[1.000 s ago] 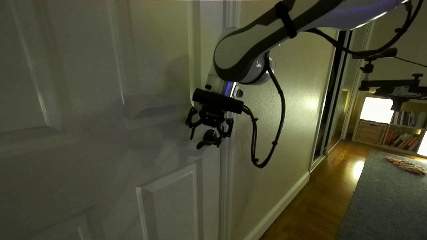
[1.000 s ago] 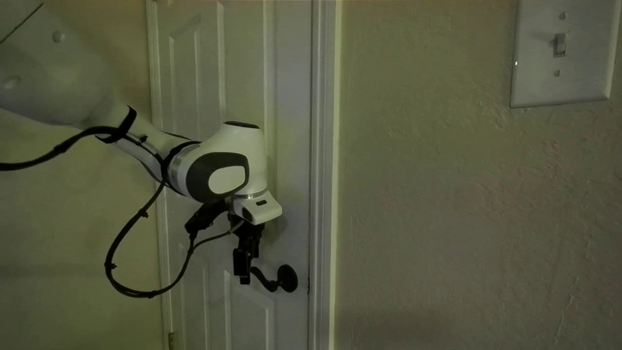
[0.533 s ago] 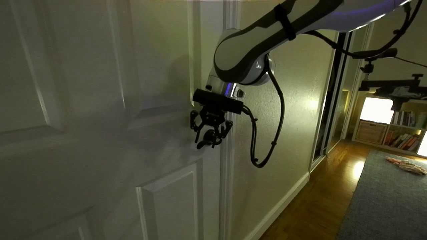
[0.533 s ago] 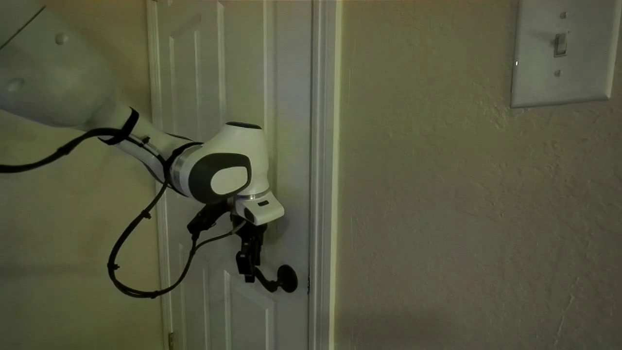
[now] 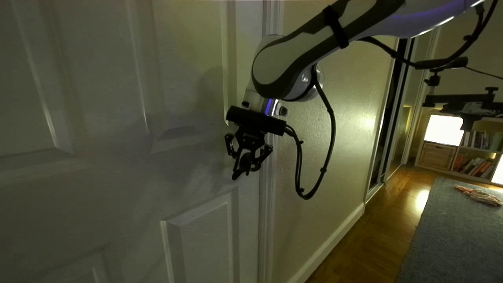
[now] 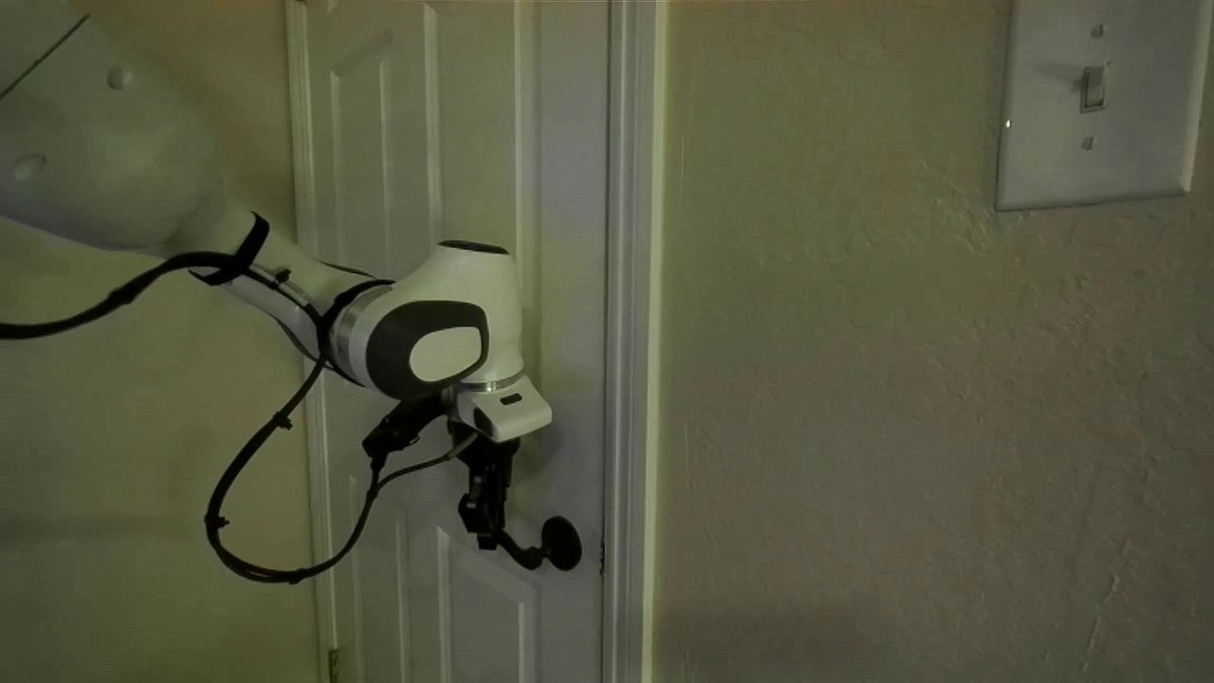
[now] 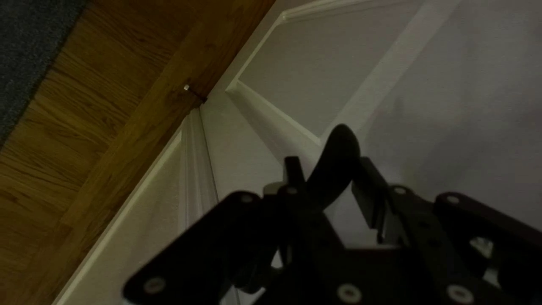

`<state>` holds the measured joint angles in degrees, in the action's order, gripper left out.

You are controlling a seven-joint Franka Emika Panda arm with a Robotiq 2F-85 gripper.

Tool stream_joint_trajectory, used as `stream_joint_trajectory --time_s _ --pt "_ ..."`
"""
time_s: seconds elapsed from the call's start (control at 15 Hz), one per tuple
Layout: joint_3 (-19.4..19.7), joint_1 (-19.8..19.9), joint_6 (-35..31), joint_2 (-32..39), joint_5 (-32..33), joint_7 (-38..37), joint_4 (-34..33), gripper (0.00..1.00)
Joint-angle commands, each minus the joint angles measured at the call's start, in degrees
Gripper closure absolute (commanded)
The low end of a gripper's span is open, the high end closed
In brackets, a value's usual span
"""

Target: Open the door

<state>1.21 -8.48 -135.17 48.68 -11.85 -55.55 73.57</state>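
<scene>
The white panelled door (image 5: 118, 188) stands flush in its frame in both exterior views. A dark lever handle (image 6: 561, 544) sits near the edge of the door (image 6: 569, 285) beside the frame. Pointing down at it, my gripper (image 5: 243, 167) has its fingers either side of the lever. In the wrist view the handle (image 7: 338, 146) crosses slantwise between the fingertips, and the gripper (image 7: 330, 165) is still closing on it. A pale gap shows below the lever, between the fingers. Darkness hides the exact contact on the left finger.
The door frame (image 6: 631, 332) and a cream wall (image 6: 854, 379) with a light switch (image 6: 1093, 87) lie beside the door. A black cable (image 5: 332, 137) loops from the wrist. Wood floor (image 5: 342, 251), a grey rug (image 5: 452, 236) and a bookshelf (image 5: 475, 147) are farther off.
The fingers have drawn in from wide apart to close around the lever. The handle's tip sits slightly lower than before. The arm has barely shifted, and the door has not moved.
</scene>
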Motion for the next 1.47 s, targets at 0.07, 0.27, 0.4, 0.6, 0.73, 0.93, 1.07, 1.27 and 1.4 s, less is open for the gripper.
stream_joint_trajectory --time_s 0.07,0.27,0.4,0.6,0.73,0.93,1.07,1.27,1.4 --pt "0.95 -1.27 -3.01 0.96 1.41 -0.73 1.83 0.85" --pt "1.65 -1.66 -3.98 3.15 3.01 -0.42 1.16 0.89" --pt "2.57 -2.17 -3.67 4.79 4.98 -0.54 0.1 0.94" --pt "3.5 -3.08 -3.12 4.71 7.52 -0.28 0.72 0.91" --pt "3.74 -3.6 -3.51 3.67 8.84 0.16 2.83 0.91" --pt "4.16 -4.36 -3.43 2.27 10.62 0.63 7.33 0.91" --pt "4.11 -4.82 -3.4 1.49 11.23 0.88 11.47 0.9" --pt "4.81 -5.51 -4.56 0.14 12.51 0.59 17.24 0.91" --pt "4.98 -6.07 -6.17 -1.97 13.17 0.64 20.11 0.92"
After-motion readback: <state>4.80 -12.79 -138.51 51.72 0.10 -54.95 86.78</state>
